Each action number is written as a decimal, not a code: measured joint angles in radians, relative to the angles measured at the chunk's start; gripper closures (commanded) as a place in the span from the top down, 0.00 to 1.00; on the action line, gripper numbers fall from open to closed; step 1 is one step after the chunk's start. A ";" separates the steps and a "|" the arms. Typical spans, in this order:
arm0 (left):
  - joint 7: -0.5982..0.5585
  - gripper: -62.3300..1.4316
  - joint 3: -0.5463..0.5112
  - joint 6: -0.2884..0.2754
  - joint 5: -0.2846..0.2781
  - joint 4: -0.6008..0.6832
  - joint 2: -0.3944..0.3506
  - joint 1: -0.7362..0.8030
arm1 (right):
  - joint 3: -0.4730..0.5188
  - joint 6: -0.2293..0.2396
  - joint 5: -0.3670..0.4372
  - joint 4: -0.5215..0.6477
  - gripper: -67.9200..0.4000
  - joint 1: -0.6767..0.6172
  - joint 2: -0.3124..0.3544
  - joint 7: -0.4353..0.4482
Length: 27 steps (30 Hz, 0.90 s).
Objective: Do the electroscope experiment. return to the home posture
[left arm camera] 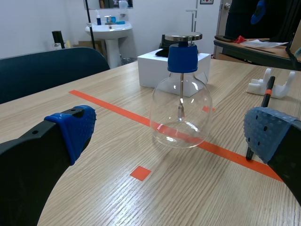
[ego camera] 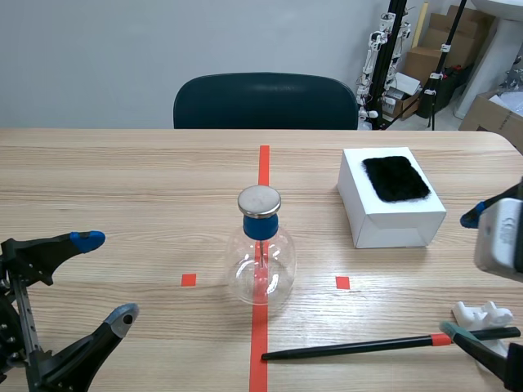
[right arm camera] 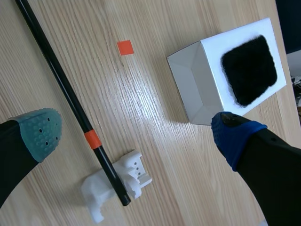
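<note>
Now electroscope (left arm camera: 181, 89) upright ahead of spread left end effector (ego camera: 105, 278).

This looks like a robotics lab or test room, not a home. A long pale wood-grain desk (ego camera: 122, 188) is marked with an orange-red tape line (ego camera: 263, 163) and small squares. On it stands a piece of science apparatus, a clear glass flask with a blue stopper and metal disc (ego camera: 261, 253). Behind the desk is a dark teal padded office chair (ego camera: 265, 100) against a plain pale wall (ego camera: 82, 57). In the far corner stand black equipment stands with white fittings (ego camera: 384, 49) and brown cardboard boxes (ego camera: 422, 61). The left wrist view also shows a white pedestal washbasin (left arm camera: 109, 33) and a second desk with papers (left arm camera: 254, 47).
</note>
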 measured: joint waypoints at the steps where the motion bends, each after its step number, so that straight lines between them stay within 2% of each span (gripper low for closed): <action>1: 0.000 1.00 0.000 0.000 0.000 0.000 0.000 0.000 | 0.029 0.003 0.000 0.011 1.00 -0.023 -0.023 0.009; 8: 0.000 1.00 0.000 0.000 0.000 0.000 0.000 0.000 | 0.191 0.003 0.014 0.080 1.00 -0.157 -0.183 0.102; 15: 0.000 1.00 0.000 0.000 0.000 0.000 0.000 0.000 | 0.286 0.003 0.064 0.116 1.00 -0.230 -0.364 0.259; 19: -0.008 1.00 0.000 0.000 0.000 0.000 0.000 0.000 | 0.299 0.003 0.091 0.116 1.00 -0.256 -0.423 0.312; 23: -0.012 1.00 0.000 0.021 -0.007 0.000 -0.001 0.008 | 0.307 0.002 0.150 0.117 1.00 -0.282 -0.454 0.313; 25: -0.019 1.00 0.000 0.035 -0.036 0.012 -0.006 0.026 | 0.315 0.002 0.158 0.121 1.00 -0.290 -0.470 0.312; 27: -0.029 1.00 0.000 0.055 -0.105 0.040 -0.024 0.064 | 0.317 0.002 0.159 0.134 1.00 -0.304 -0.482 0.313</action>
